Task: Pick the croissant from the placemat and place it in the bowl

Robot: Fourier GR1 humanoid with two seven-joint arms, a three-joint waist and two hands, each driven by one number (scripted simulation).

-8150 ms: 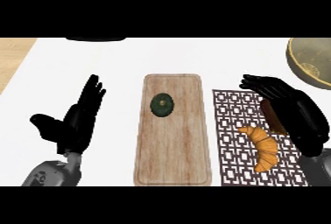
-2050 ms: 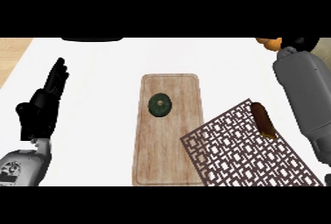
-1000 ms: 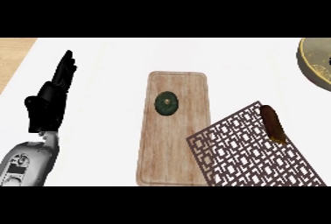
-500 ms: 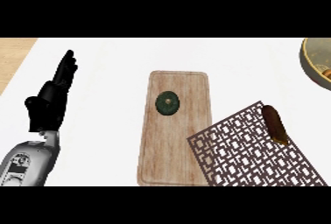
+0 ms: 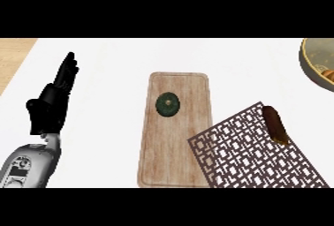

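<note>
Head view: croissant lodged in bowl at bench's far right corner, apparently delivered. Placemat askew at near right, dark object on its edge. Left hand resting, fingers straight. Right hand unseen.

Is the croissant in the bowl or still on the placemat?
In the bowl: an orange-brown croissant shows inside its rim at the right edge.

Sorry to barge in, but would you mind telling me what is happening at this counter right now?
Nothing is being handled at this moment. The left hand rests open at the left, fingers up; the right hand is out of view. The croissant seems to lie in the bowl at the upper right edge. The placemat lies skewed, overlapping the wooden board, with a dark brown item on it.
</note>
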